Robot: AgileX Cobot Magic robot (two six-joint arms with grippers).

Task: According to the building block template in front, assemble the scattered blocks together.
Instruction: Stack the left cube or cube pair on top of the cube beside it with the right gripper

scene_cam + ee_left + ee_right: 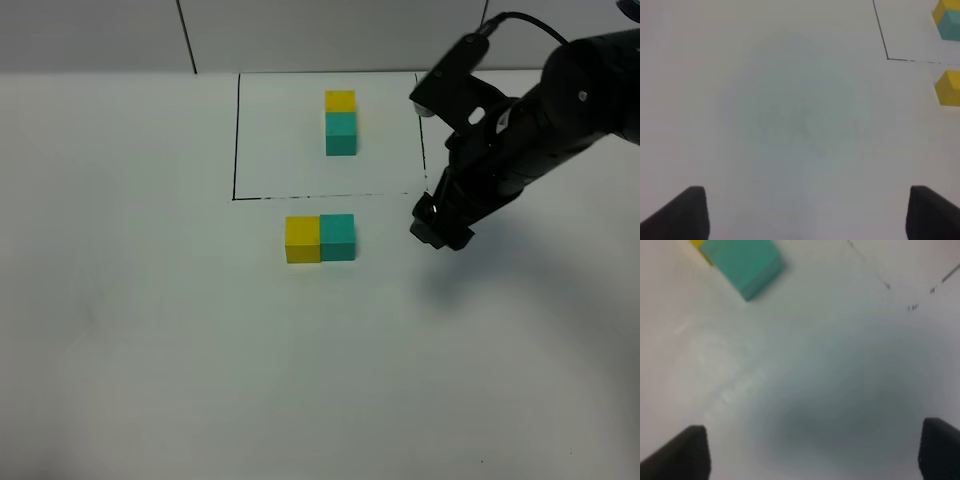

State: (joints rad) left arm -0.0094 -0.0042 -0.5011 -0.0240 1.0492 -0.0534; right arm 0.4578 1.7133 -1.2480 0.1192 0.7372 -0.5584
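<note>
Right pincer (pixel 438 228) hangs over the white surface (pixel 150 350), between the teal block (pixel 338 237) and the right edge, as seen from the high camera. That cube sits touching the yellow block (pixel 302 240), side by side near the middle. The building block template (pixel 340 122) stands toward the far edge, inside a black outline (pixel 237 140).

Left wrist camera: left pincer (pixel 805 215) is spread wide and grips nothing, with the yellow block off to one side.

Right wrist camera: fingers (pixel 677 455) are wide apart and empty, with the teal block ahead of them.
</note>
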